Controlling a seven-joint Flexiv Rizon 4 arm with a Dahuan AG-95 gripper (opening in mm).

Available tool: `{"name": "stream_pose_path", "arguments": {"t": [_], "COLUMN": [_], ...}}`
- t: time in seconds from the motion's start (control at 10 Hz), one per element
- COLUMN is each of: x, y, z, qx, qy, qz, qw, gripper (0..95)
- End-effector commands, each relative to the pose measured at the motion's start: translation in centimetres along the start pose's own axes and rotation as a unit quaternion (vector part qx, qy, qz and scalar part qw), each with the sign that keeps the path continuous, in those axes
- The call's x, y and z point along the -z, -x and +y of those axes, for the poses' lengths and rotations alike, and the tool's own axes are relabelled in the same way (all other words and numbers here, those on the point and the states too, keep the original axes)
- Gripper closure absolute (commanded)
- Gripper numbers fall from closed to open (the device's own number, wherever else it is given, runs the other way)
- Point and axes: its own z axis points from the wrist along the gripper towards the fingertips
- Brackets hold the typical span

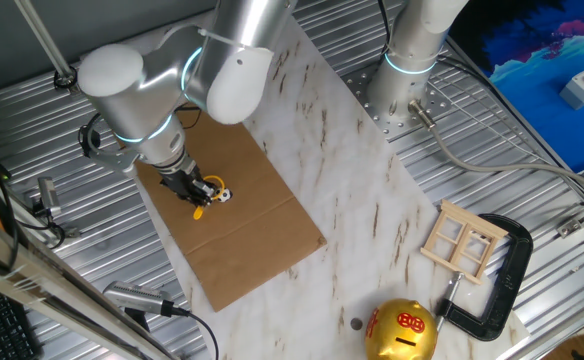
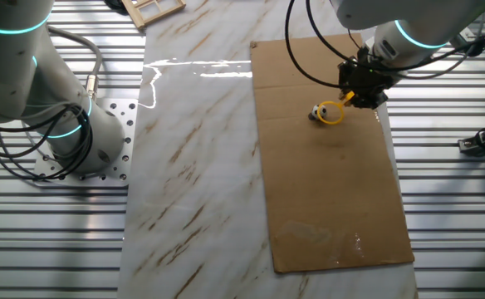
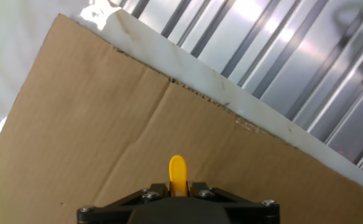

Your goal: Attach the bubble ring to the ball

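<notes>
My gripper [image 1: 196, 189] is shut on the straight handle of the yellow-orange bubble ring [image 1: 212, 192], low over the cardboard sheet [image 1: 247, 235]. In the other fixed view the gripper [image 2: 352, 99] holds the ring [image 2: 334, 113] so that its hoop rests against the tiny black-and-white ball [image 2: 315, 111]. From these views I cannot tell whether the hoop goes around the ball [image 1: 225, 195]. The hand view shows only the handle end of the bubble ring [image 3: 177, 171] sticking out between the jaws of the gripper [image 3: 177, 186]. Hoop and ball are hidden there.
A gold piggy bank [image 1: 404, 330], a wooden window frame [image 1: 462, 243] and a black clamp [image 1: 504, 280] sit at the marble board's near right. A second arm's base [image 2: 72, 141] stands beside the board. Ribbed metal [image 3: 281, 56] borders the cardboard [image 3: 94, 124].
</notes>
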Motion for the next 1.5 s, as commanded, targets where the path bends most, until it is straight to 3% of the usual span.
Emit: {"name": "stream_pose_path", "arguments": {"t": [0.1, 0.5, 1.5], "x": [0.1, 0.1, -1.5], "y": [-0.2, -0.2, -0.9], "z": [0.1, 0.8, 1.6], "qx": [-0.001, -0.011, -0.011], "qy": [0.001, 0.001, -0.004], "qz": [-0.001, -0.006, -0.014], "qw": [1.0, 0.9999, 0.9998], "gripper": [95.0, 95.0, 95.0]}}
